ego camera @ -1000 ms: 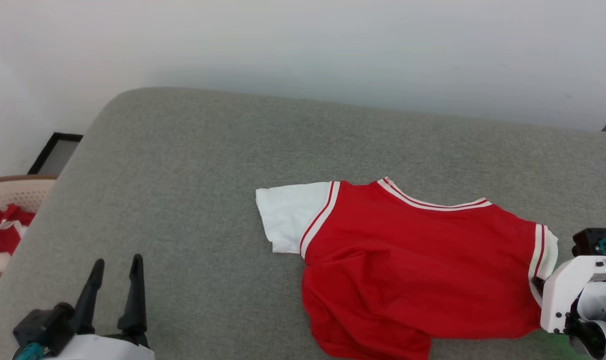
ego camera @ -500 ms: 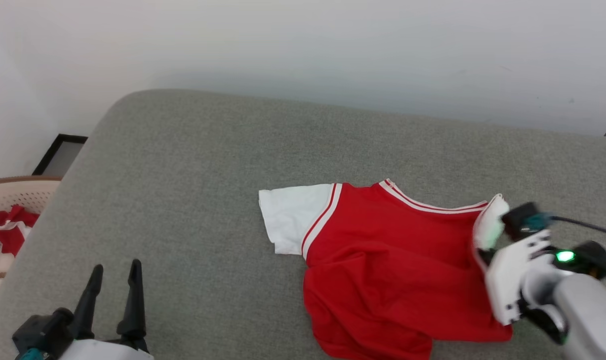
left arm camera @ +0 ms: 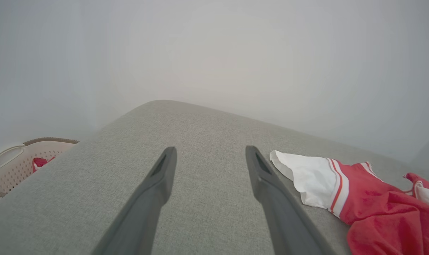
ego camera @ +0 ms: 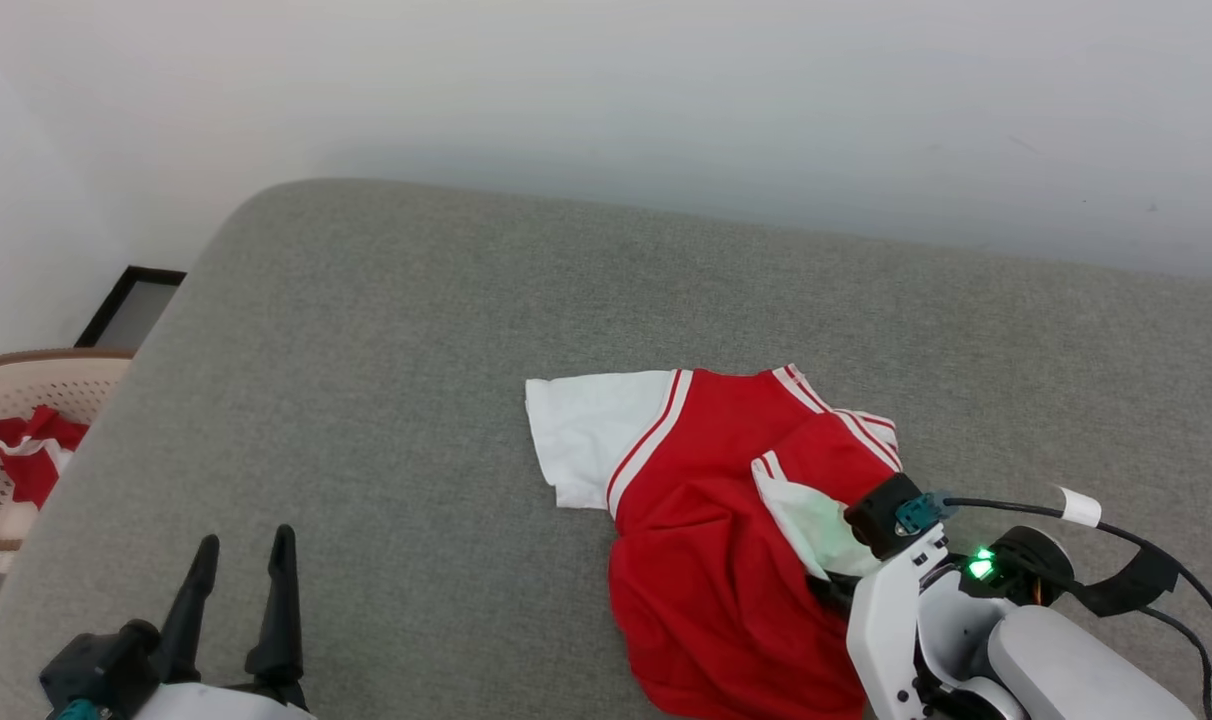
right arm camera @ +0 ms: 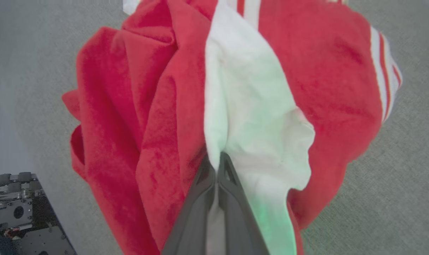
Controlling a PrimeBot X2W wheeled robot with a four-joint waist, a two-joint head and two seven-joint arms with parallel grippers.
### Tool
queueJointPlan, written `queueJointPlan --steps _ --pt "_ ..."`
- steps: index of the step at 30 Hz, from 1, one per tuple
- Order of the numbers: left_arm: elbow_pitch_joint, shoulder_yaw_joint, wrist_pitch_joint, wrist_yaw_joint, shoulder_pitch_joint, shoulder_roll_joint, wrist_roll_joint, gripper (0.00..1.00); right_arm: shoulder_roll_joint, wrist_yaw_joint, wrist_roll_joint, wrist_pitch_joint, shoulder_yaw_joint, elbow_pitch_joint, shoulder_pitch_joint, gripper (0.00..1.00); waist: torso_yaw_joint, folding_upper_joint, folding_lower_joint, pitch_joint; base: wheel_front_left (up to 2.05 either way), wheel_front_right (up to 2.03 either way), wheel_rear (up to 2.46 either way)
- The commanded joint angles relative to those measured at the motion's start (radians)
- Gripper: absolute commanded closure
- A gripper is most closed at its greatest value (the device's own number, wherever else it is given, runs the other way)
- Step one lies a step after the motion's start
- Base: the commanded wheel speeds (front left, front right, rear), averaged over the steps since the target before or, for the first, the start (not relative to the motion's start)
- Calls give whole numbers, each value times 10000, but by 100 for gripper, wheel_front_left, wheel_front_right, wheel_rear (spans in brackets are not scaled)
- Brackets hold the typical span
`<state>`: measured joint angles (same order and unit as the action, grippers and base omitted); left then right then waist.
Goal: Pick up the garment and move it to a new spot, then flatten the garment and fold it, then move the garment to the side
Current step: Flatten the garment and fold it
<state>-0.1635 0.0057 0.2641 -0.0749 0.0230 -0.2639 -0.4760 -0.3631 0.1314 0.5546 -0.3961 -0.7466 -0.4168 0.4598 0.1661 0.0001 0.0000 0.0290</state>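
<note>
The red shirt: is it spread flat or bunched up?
Bunched up: the right gripper pinches one white sleeve of the garment over its red body; the other sleeve lies flat.

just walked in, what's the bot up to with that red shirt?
The right end effector is shut on a white sleeve of the garment, with that sleeve folded over the red body, so the shirt sits bunched on the grey padded surface. The left end effector is open over bare padding, apart from the shirt. A basket with a red-and-white cloth bundle stands off the left edge.
</note>
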Motion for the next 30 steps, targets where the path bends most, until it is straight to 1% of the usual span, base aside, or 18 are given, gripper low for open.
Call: queueJointPlan --steps 1,8,14,21,25,29,30 --pt "-22 10 0 -41 -39 22 39 0 22 -16 186 88 39 93 -21 0 4 -1 0 -9 0 0 0" --pt "-45 125 0 -14 58 39 59 0 -225 -15 480 -66 449 613 10 0 -58 -1 0 -51 0 0 0" --pt "-41 143 0 -42 48 54 99 0 -333 -15 582 -480 1154 965 -30 0 -84 -1 0 -11 0 0 0" --pt "-102 64 0 -73 -129 97 164 0 -281 -15 778 -1239 1600 682 -50 0 61 -1 0 70 0 0 0" --pt "-148 52 0 -110 -191 136 193 0 -223 -15 907 -1718 1649 361 -162 0 212 -1 0 125 0 0 0" --pt "-196 70 0 -117 -220 151 217 0 -126 -15 938 -1925 1696 28 -224 0 340 -1 0 182 0 0 0" --pt "-204 73 0 -127 -231 154 220 0 -101 -15 940 -1949 1703 -78 -239 3 367 -1 0 201 0 0 0"
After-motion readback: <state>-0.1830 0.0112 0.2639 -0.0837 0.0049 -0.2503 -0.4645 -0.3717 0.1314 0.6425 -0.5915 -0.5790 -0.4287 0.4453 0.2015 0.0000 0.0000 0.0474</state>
